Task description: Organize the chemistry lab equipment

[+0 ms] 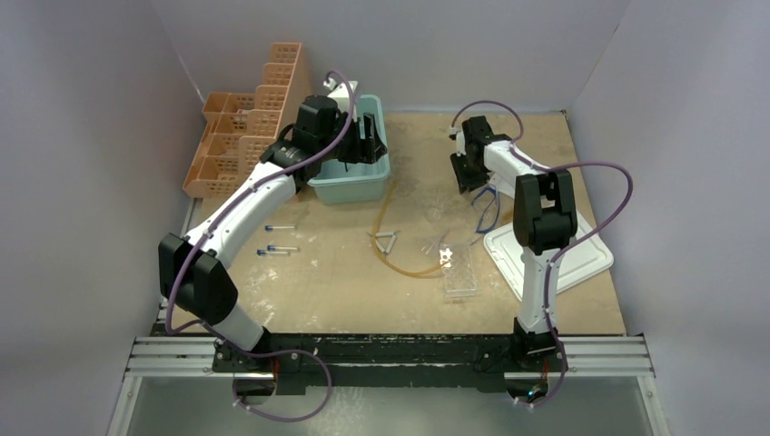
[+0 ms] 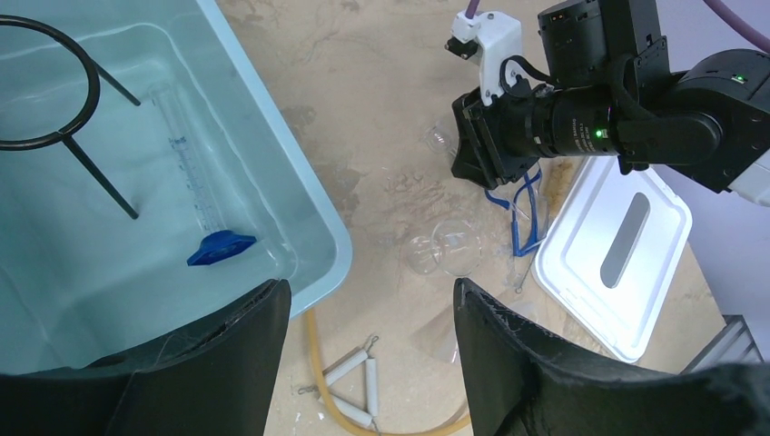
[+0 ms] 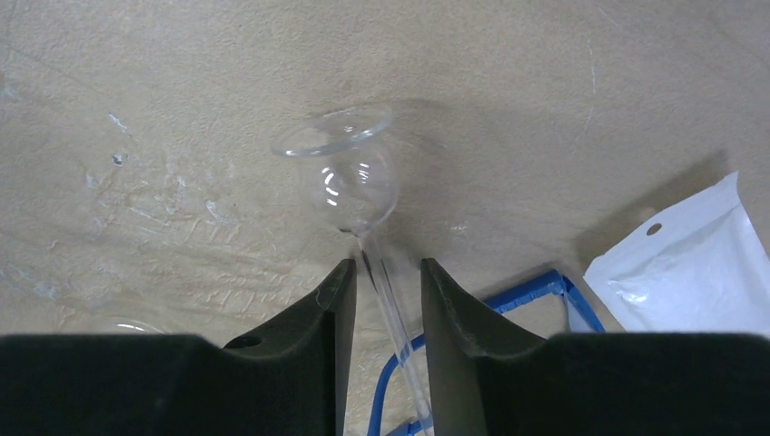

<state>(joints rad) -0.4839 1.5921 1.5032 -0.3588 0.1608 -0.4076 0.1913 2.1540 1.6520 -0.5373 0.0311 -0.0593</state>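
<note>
While the left pincer [image 2: 370, 291] is hanging wide apart over the teal bin [image 2: 304, 177], the right pincer [image 3: 388, 268] is straddling the stem of the glass funnel [image 3: 350, 182] beside the goggles [image 3: 531, 288], likely to bin it; whether it's clamping, I cannot tell.

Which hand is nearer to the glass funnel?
Right. The right hand straddles the stem of the glass funnel; the left hand is apart, over the rim of the teal bin.

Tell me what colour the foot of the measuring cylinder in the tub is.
Blue; the cylinder's foot shows best in the left wrist view.
</note>
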